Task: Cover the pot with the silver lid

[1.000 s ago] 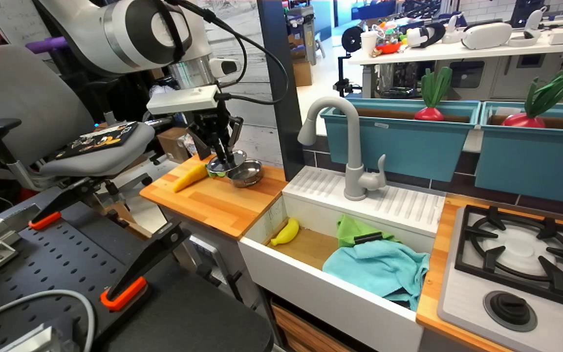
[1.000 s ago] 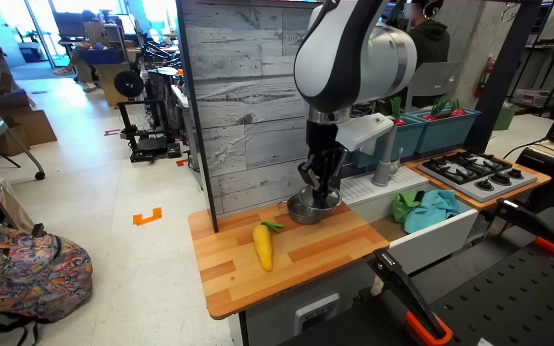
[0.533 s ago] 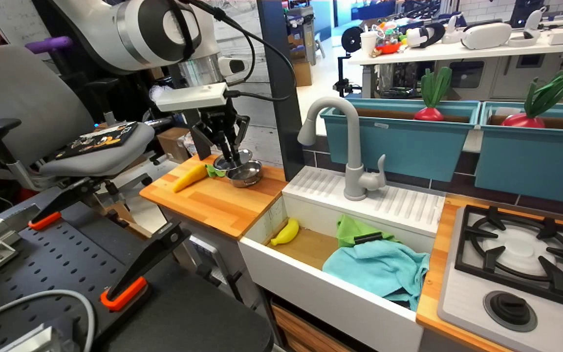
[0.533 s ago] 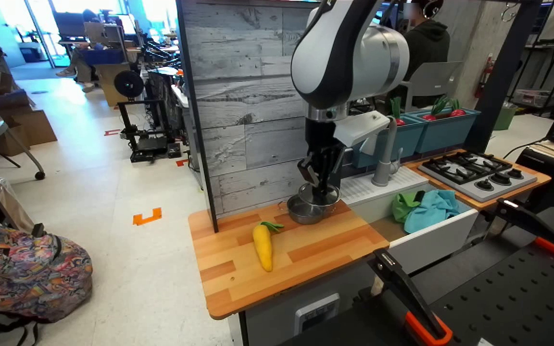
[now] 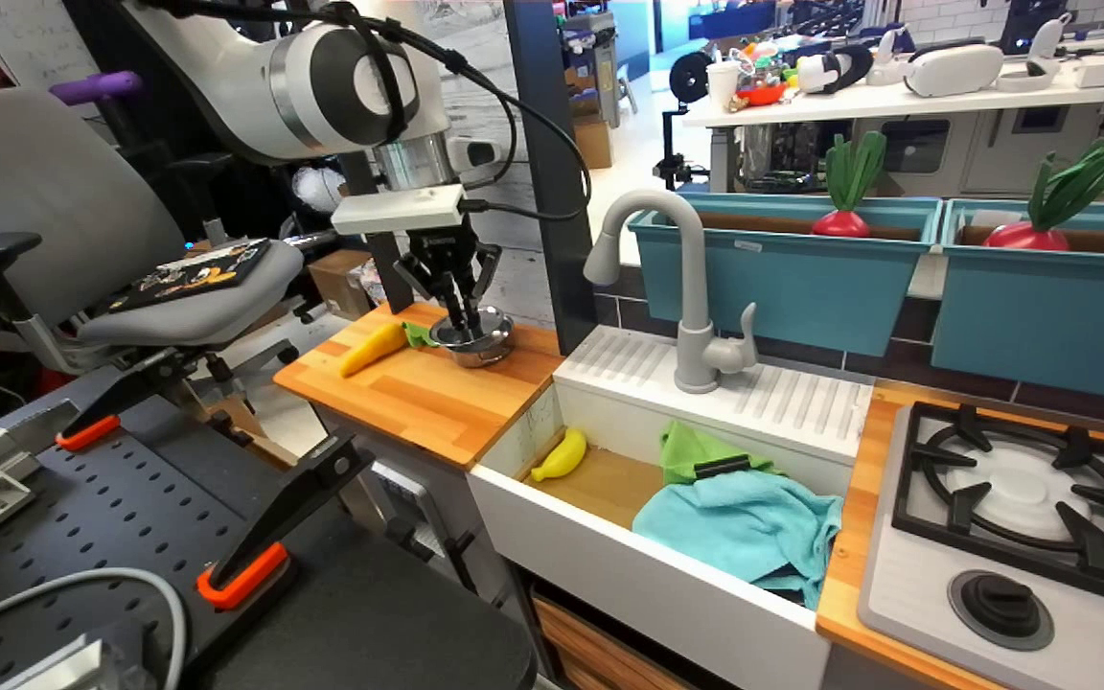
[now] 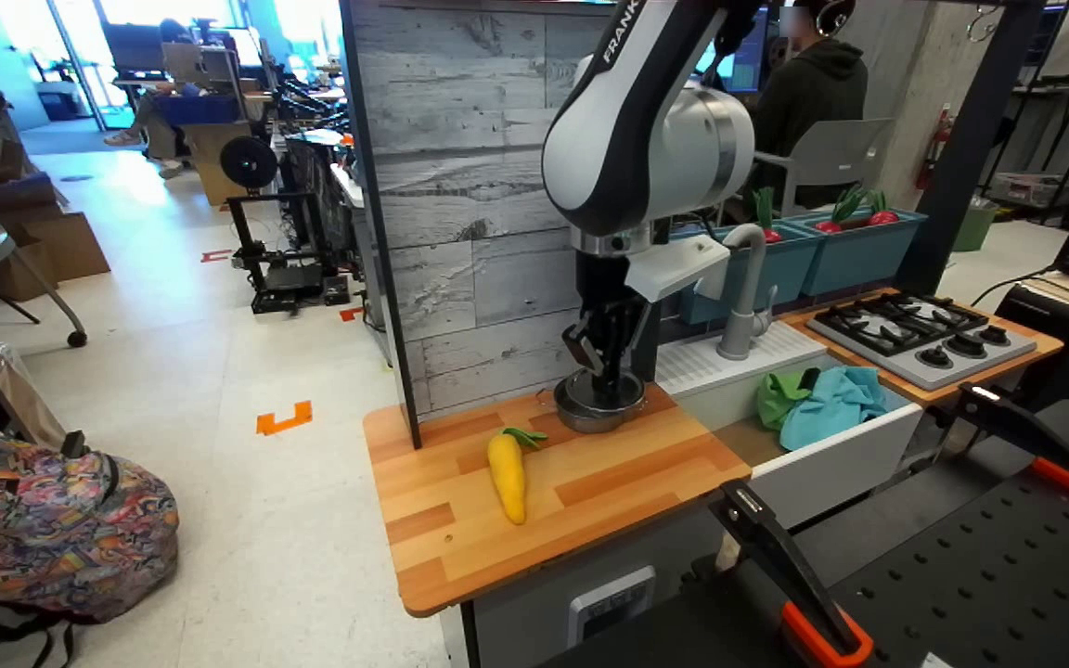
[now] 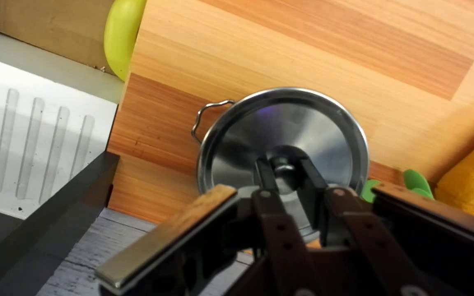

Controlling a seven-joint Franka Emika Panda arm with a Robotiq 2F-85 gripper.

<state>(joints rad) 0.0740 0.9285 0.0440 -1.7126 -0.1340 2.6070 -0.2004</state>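
Note:
The silver lid (image 7: 323,135) is round and shiny, with a small knob in its middle. My gripper (image 7: 284,164) has its fingers shut around the knob; the gripper also shows in both exterior views (image 5: 468,331) (image 6: 605,393). The lid sits low over the silver pot (image 5: 483,358), overlapping its opening, a little off to one side in an exterior view. I cannot tell whether its rim touches the pot all round. The pot (image 6: 587,422) stands on the wooden board. In the wrist view the lid hides most of the pot; a wire handle (image 7: 198,119) sticks out.
A yellow carrot-like vegetable (image 6: 508,473) with green leaves lies on the wooden board (image 6: 627,482) near the pot. A white sink (image 5: 648,575) beside the board holds a banana (image 5: 563,455) and cloths (image 5: 744,522). A dark post (image 5: 566,192) and plank wall (image 6: 497,278) stand close behind.
My gripper has carried the lid a little sideways and down, from partly over the pot to low over its opening. The pot has not moved.

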